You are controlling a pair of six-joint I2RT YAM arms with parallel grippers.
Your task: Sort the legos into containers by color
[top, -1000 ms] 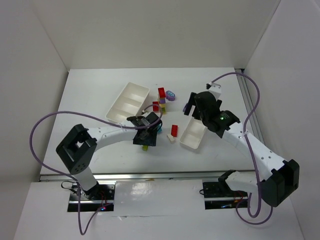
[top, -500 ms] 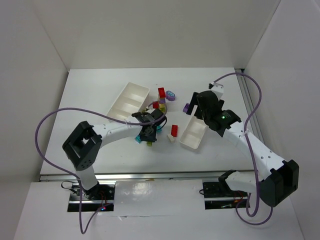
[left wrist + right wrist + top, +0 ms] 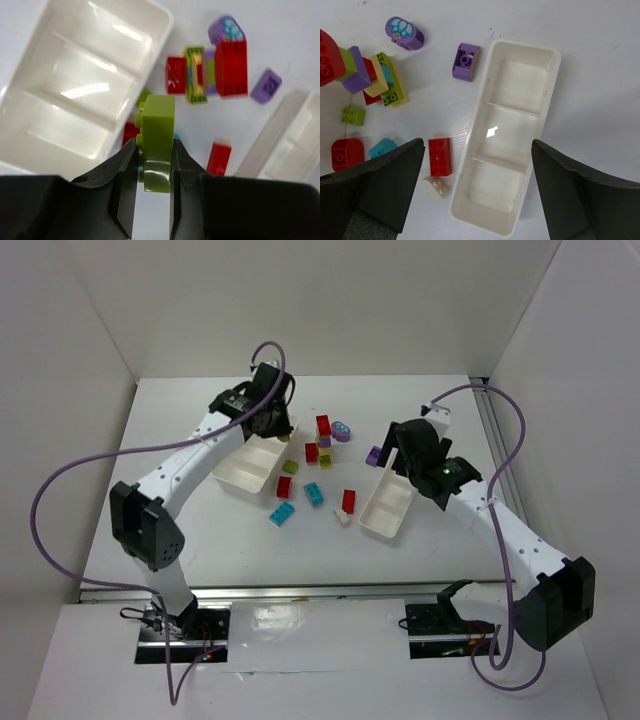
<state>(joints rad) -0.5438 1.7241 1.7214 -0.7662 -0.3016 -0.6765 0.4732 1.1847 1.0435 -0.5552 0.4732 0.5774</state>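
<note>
Top view: the left gripper [image 3: 268,418] hangs over the far end of the long white three-compartment plastic tray [image 3: 243,469], but the wrist hides most of its load. The right gripper [image 3: 393,451] sits at the far end of the second white plastic tray [image 3: 388,510]. Loose bricks lie between the trays.

Left wrist view: the fingers are clamped on a lime green studded plastic brick [image 3: 159,131], its long axis running out along them. The long tray [image 3: 75,92] lies to the left – the brick looks just off its right rim rather than over a compartment, though height is hard to judge.

Right wrist view: the right jaws are spread wide and empty, with the second tray [image 3: 492,222] bare beneath them, its long axis running away. A purple sloped brick [image 3: 466,61] lies just beside its far-left corner.
</note>
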